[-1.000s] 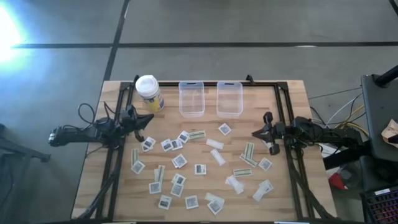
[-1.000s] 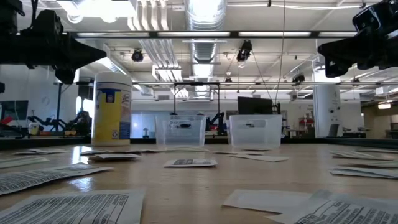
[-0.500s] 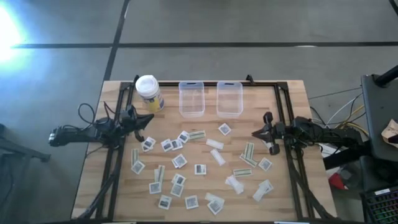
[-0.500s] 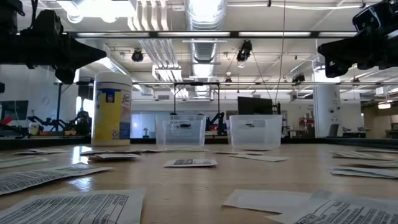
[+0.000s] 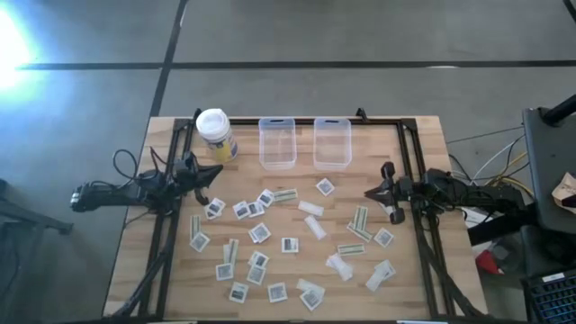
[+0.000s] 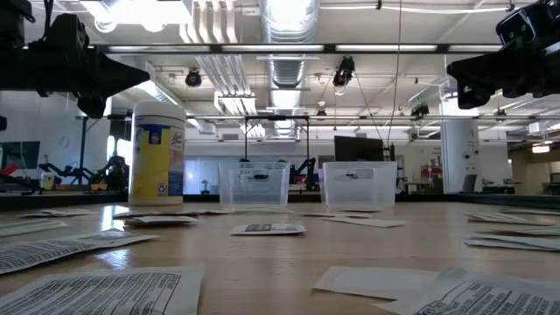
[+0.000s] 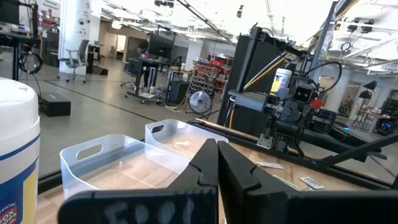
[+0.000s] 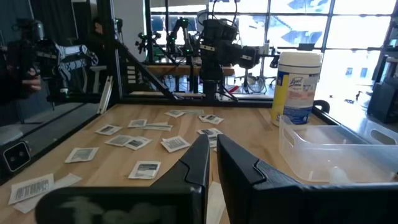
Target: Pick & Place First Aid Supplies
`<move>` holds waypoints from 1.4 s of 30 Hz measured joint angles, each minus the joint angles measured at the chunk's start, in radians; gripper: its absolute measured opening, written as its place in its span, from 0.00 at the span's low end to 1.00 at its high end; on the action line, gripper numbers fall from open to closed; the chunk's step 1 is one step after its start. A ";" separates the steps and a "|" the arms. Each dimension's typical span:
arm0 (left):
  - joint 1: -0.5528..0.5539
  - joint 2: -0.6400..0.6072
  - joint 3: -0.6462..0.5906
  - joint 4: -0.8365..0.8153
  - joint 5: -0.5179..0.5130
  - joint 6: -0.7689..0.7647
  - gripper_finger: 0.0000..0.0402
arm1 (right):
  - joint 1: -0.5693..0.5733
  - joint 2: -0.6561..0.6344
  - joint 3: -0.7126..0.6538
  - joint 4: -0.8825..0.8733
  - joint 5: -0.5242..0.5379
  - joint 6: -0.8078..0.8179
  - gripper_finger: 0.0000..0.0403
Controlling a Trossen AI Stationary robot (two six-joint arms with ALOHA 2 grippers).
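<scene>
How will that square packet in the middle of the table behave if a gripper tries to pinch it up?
The square packet lies flat against the table, so fingers will likely struggle to get under an edge. It looks thin and light, so it may well slide when nudged rather than lift. It probably bends easily, and it cannot roll or tip.

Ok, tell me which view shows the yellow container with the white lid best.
The low view: the yellow container stands fully visible in profile, label facing the camera. The high view shows mostly its white lid from above. The right wrist view shows it whole but farther off; the left wrist view catches only an edge.
</scene>
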 joint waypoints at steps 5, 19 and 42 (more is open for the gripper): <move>0.000 0.000 0.000 0.000 0.000 0.000 0.00 | 0.000 0.000 0.000 0.000 0.000 -0.001 0.07; 0.000 0.000 0.000 0.008 0.000 0.036 0.00 | 0.000 0.000 0.000 0.089 0.056 0.118 0.07; 0.000 0.000 0.009 0.008 0.000 0.035 0.00 | 0.000 0.005 0.182 0.028 0.317 0.292 0.25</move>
